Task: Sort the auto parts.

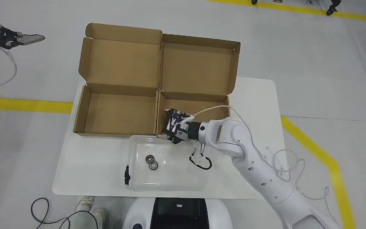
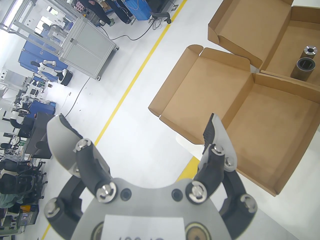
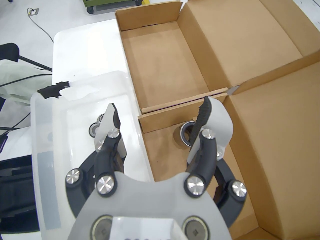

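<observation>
White table (image 1: 251,103) being used as sorting station. Right gripper (image 3: 160,104) being held spread over cardboard box (image 3: 170,156) – metal cylinder lying free beneath, apparently drop-off. Left gripper (image 2: 136,118) being held aside, fingers apart – workspace being left free.

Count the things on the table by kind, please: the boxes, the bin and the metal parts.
Cardboard boxes: 2
Clear bin: 1
Ring bearings, in the bin: 2
Metal cylinders, in the box that is not empty: 2
Total: 7
</observation>
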Robot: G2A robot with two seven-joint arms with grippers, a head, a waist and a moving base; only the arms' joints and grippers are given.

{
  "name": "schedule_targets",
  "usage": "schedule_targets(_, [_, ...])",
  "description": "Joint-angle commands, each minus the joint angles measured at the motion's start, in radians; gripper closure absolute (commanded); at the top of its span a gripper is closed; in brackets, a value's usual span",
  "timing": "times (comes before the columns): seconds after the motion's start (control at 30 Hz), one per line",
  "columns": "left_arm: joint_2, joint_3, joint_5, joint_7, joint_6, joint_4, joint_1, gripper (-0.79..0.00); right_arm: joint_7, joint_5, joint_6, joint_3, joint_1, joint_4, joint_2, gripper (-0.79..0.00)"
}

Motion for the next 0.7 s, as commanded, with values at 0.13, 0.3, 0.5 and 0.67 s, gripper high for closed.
schedule_targets(0.13, [0.0,0.0,0.0,0.0,0.0,0.0,0.0,-0.785,-0.066,-0.056,0.009,-0.018,-0.063,-0.048,0.006,-0.588])
schedule_targets(0.3, [0.0,0.0,0.0,0.0,0.0,0.0,0.0,-0.785,-0.113,-0.065,0.004,-0.039,-0.086,-0.046,0.005,-0.683])
schedule_targets(0.5, [0.0,0.0,0.0,0.0,0.0,0.0,0.0,-0.785,-0.119,-0.065,0.002,-0.04,-0.083,-0.039,0.004,-0.723])
schedule_targets(0.67, [0.0,0.0,0.0,0.0,0.0,0.0,0.0,-0.785,-0.119,-0.065,0.002,-0.04,-0.083,-0.039,0.004,-0.723])
